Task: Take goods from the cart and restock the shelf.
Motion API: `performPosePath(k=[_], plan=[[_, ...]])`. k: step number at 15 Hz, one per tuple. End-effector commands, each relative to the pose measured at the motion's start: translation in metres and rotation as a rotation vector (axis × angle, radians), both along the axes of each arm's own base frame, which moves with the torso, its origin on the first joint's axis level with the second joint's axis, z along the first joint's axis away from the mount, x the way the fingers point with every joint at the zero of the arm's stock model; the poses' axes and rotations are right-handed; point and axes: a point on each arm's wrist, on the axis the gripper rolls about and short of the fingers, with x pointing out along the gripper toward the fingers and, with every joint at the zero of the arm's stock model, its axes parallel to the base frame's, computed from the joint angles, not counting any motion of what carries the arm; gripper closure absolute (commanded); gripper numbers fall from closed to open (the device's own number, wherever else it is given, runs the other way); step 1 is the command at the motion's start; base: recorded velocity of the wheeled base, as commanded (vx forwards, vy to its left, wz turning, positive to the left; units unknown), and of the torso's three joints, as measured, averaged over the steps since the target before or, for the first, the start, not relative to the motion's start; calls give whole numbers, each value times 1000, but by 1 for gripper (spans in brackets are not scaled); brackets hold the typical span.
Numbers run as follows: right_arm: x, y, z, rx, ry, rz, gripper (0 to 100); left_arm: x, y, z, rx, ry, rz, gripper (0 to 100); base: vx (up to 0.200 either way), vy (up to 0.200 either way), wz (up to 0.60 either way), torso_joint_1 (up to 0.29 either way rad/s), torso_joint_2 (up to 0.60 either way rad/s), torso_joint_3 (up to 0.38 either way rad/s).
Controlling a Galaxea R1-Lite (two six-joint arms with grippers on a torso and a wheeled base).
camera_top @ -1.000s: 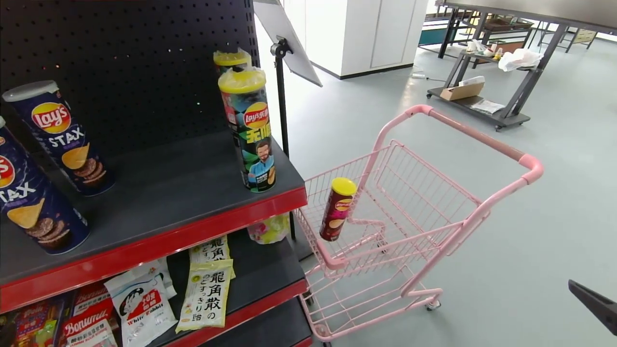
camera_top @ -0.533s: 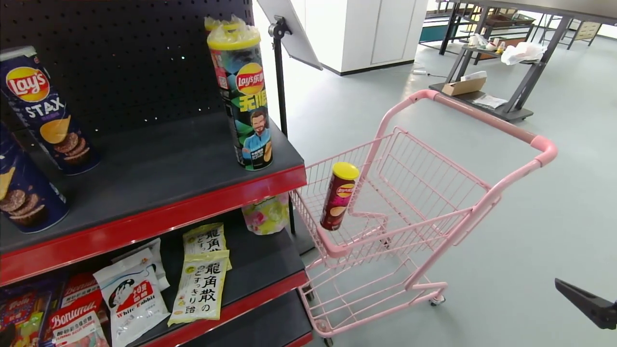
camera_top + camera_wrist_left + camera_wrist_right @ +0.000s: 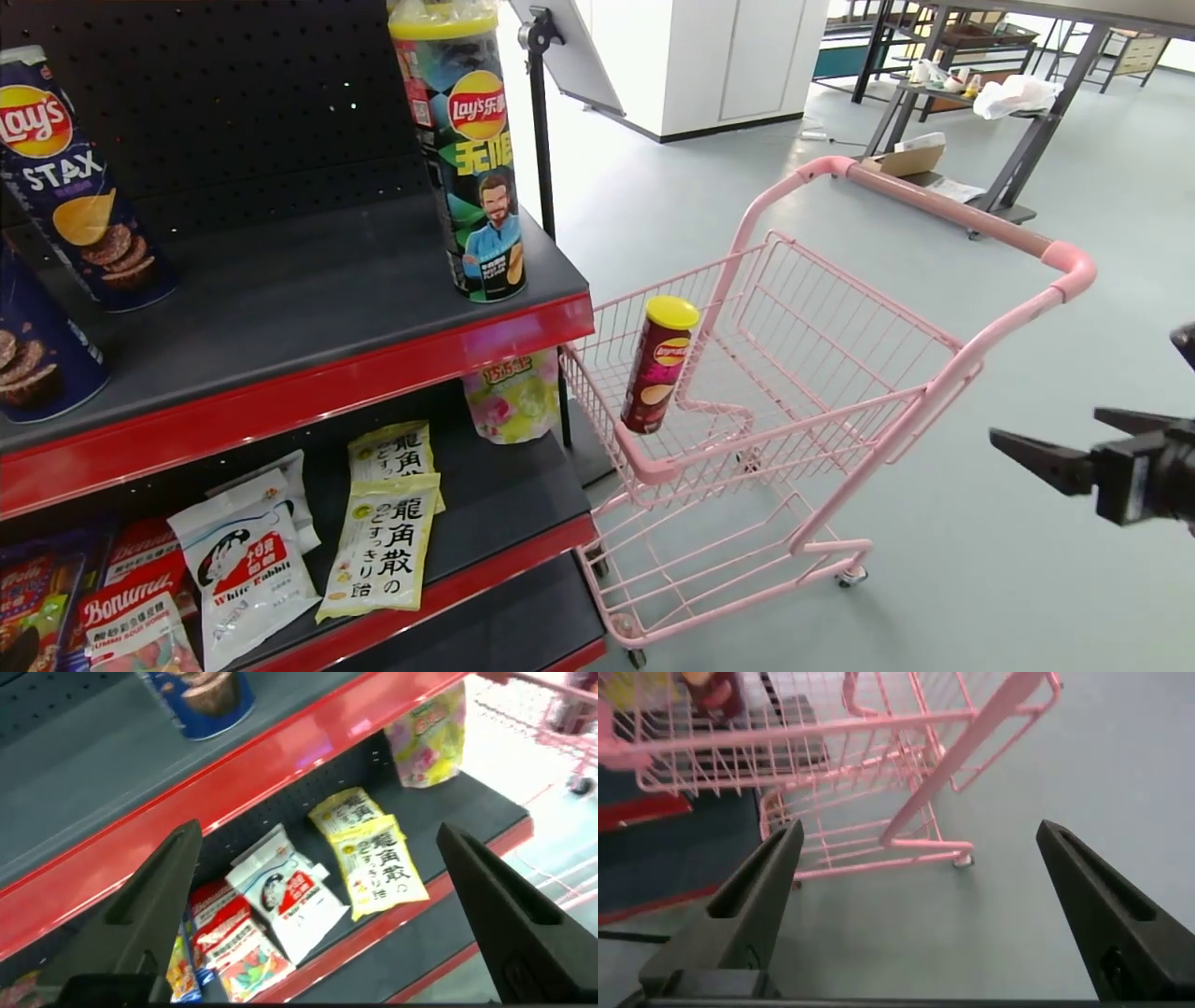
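Well, in the head view we find the maroon cylindrical chip can with a yellow lid (image 3: pixel 658 378) at mid-frame, tilted in a corner of the pink wire shopping cart (image 3: pixel 943 210) and apparently propped against the basket wall. The cart stands just beside the black shelf board with a red front edge (image 3: pixel 308 317) at upper left, so we judge the carry short. Bare board between the dark blue cans (image 3: pixel 79 187) and the tall yellow-lidded can (image 3: pixel 471 159) looks like the slot. Our right gripper (image 3: pixel 1046 427) hangs at the right edge, well apart from the cart, with its fingers spread and empty.

In the left wrist view, our left gripper (image 3: pixel 318 835) gapes wide with nothing in it and faces the yellow sachets (image 3: pixel 374 863) on the lower shelf.

In the right wrist view, the jaws stand wide apart and frame the cart's lower rack, ready for a reach.
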Motion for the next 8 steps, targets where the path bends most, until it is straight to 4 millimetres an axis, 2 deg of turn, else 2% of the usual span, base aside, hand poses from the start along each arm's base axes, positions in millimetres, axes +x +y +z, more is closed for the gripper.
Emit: performPosePath(k=[1, 3, 5, 7, 8], plan=[[57, 39, -1, 71, 29, 156, 0, 1, 0, 1, -2, 2, -15, 0, 0, 0, 0, 0, 0, 0], [82, 61, -12, 62, 59, 233, 0, 2, -1, 1, 0, 11, -12, 0, 0, 0, 0, 0, 0, 0], [120, 77, -37, 76, 64, 289, 0, 6, -2, 4, 4, 26, -10, 0, 0, 0, 0, 0, 0, 0], [161, 92, -57, 93, -9, 308, 0, 9, -2, 5, -1, 35, -11, 0, 0, 0, 0, 0, 0, 0], [169, 103, -59, 112, -15, 330, 0, 8, -2, 5, -2, 34, -11, 0, 0, 0, 0, 0, 0, 0]])
